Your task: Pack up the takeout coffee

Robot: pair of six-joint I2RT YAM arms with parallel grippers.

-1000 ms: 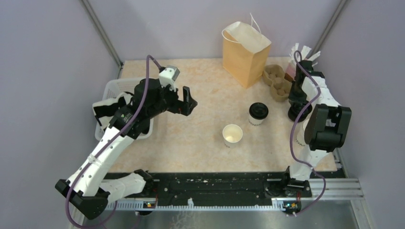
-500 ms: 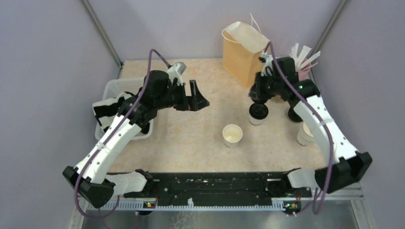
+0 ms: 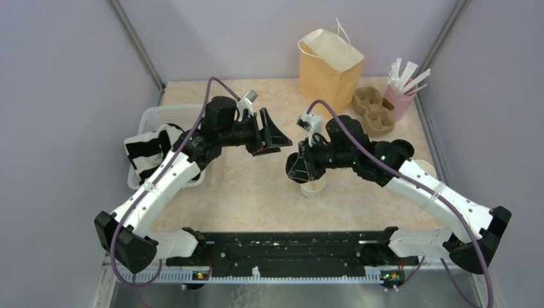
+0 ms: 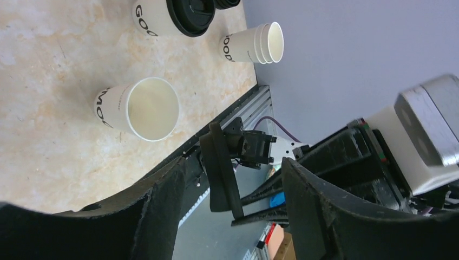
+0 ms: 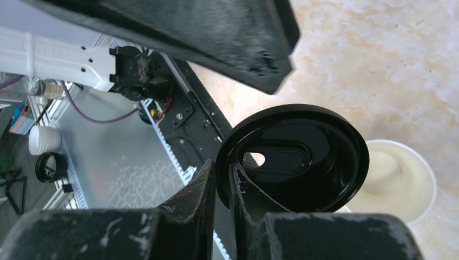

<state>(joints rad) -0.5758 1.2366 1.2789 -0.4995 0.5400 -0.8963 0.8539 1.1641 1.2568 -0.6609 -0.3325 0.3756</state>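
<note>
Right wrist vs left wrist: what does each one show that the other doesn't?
Right wrist only: the face of a black lid, its rim pinched in the right gripper; the left wrist view sees the lid edge-on.
Left wrist only: a lidded cup, a cup stack near the table edge, and the left gripper open with nothing between its jaws.
Both: the lidless cup standing on the table. The lid partly covers it in the right wrist view, while the left wrist view sees it whole.
</note>
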